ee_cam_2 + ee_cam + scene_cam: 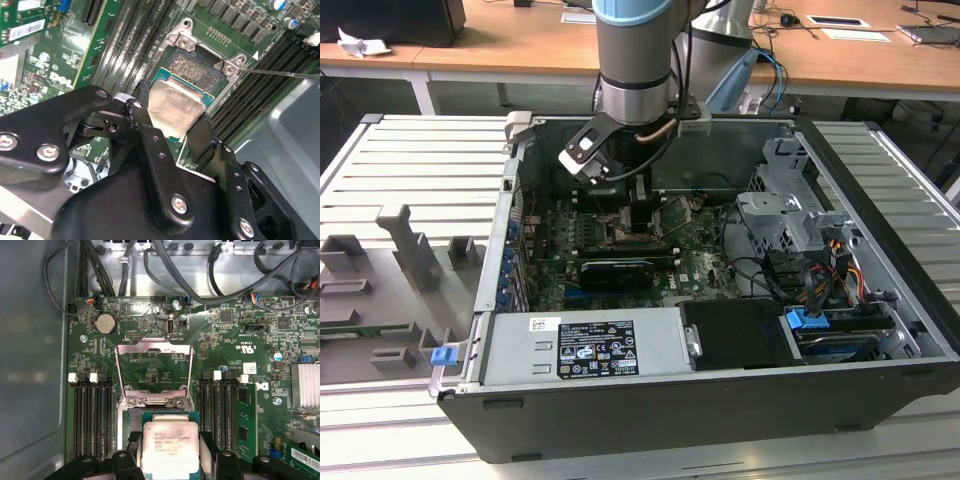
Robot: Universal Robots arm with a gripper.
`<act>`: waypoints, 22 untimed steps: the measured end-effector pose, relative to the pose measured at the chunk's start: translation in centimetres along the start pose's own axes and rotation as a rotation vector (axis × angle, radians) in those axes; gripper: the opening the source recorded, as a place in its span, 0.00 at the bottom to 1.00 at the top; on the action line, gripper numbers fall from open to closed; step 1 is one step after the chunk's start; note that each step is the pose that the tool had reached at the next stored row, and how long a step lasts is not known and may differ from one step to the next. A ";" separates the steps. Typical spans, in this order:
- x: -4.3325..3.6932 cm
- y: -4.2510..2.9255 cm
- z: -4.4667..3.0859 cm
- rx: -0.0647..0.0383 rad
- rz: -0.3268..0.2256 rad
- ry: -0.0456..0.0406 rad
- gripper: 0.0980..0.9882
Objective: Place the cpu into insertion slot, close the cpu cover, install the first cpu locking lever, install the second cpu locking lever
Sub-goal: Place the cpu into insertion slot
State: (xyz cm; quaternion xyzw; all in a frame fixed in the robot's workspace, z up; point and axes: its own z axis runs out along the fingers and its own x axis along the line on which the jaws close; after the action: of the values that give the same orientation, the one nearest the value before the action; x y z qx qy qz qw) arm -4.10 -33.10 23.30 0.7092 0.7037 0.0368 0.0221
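Observation:
My gripper (pixel 172 114) is shut on the cpu (pixel 176 102), a small square chip with a pale metal face, its black fingers (pixel 141 100) pressing two opposite edges. The cpu sits right over the insertion slot (pixel 194 66), whose dark pin field shows beyond the chip's far edge; I cannot tell whether the chip rests in it. In the first wrist view the cpu (pixel 171 446) is low in the picture, and the cpu cover (pixel 154 347), a silvery frame with a window, stands swung open beyond it. A thin metal lever (pixel 280 73) sticks out beside the socket. The arm reaches down into the case (pixel 638 222).
Long black memory slots (pixel 92 415) flank the socket, and a green memory stick (pixel 245 420) stands on one side. Cables (pixel 150 262) hang over the board's far edge. A finned heat sink (pixel 305 385), the power supply (pixel 585 345) and a drive cage (pixel 780 215) crowd the case.

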 end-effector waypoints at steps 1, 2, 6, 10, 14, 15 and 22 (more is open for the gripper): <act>0.08 -0.03 0.08 0.000 0.000 0.0000 0.50; 0.16 -0.08 0.19 0.000 0.000 0.0001 0.50; 0.42 -0.45 0.84 0.000 0.000 0.0000 0.50; 0.53 -0.54 1.32 0.000 0.000 0.0001 0.50; 0.53 -0.56 1.48 0.000 0.000 0.0000 0.50; 0.53 -0.57 1.50 0.000 0.000 -0.0001 0.50; 0.54 -0.60 1.93 0.000 0.001 -0.0001 0.50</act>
State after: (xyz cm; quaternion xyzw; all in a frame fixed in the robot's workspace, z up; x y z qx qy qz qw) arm -4.53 -32.52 21.34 0.7096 0.7033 0.0368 0.0221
